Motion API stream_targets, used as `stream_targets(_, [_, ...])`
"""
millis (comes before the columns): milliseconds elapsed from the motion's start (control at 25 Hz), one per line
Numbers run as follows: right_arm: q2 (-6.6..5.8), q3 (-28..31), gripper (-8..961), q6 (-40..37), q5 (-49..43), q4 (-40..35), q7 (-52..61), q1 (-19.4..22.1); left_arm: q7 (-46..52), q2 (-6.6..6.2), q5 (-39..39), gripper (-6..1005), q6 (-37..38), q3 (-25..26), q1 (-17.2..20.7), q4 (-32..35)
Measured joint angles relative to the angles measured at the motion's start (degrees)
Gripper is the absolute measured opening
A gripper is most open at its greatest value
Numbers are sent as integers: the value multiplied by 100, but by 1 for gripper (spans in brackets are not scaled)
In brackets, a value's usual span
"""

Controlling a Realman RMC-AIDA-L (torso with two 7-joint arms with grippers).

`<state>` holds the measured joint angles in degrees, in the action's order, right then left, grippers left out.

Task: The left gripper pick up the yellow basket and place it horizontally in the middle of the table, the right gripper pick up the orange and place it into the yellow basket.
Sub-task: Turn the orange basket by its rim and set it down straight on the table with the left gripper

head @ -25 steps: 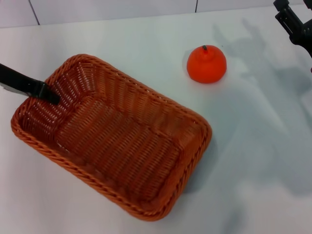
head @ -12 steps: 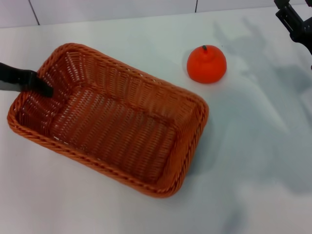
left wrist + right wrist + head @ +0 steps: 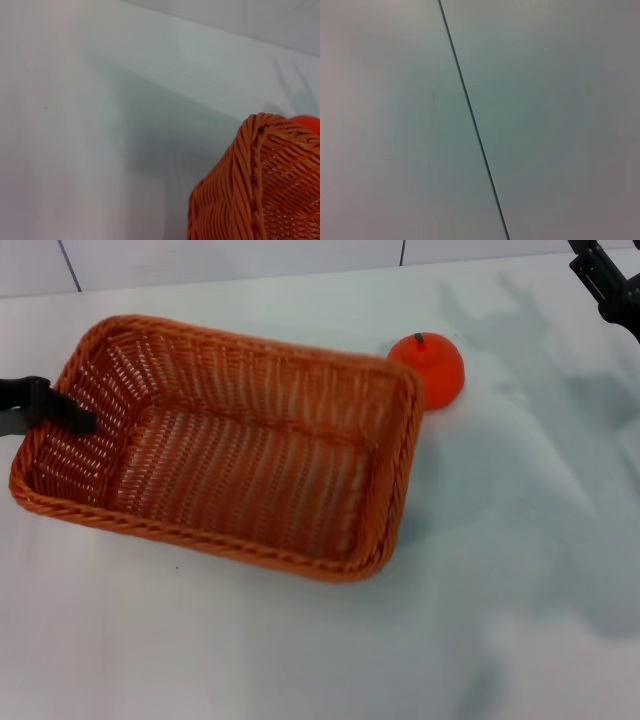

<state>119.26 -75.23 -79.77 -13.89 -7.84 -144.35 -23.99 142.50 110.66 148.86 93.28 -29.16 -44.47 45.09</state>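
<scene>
The orange-brown wicker basket [image 3: 230,455] lies nearly level across the white table [image 3: 300,640], left of centre in the head view. My left gripper [image 3: 75,418] is shut on the basket's left short rim, one finger inside the wall. The basket's rim also shows in the left wrist view [image 3: 255,165]. The orange [image 3: 432,365] with a dark stem sits just behind the basket's far right corner, partly hidden by the rim; a sliver shows in the left wrist view [image 3: 307,122]. My right gripper [image 3: 610,285] hangs at the far right edge, away from the orange.
A wall seam [image 3: 65,265] runs behind the table's far edge. The right wrist view shows only a pale surface with a dark seam [image 3: 470,120]. Bare table lies in front of and to the right of the basket.
The left gripper has swung the basket from a diagonal to nearly horizontal; its right end moved toward the orange and now covers part of it. The right gripper shifted slightly.
</scene>
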Motion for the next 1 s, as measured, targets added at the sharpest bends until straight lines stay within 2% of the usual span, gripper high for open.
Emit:
stream_targets(240, [0,6,888,0,0,0,-6,0,25,45,-62,128,-68,305,110,-8])
stream_targets(760, [0,9,883,11,0,5,-41,24,64,496,-320,127,-667,495,412,56])
stream_targets(1000, [0,15,881,23,0,5,-41,27,67,572,-380,128,-827,477,477,100])
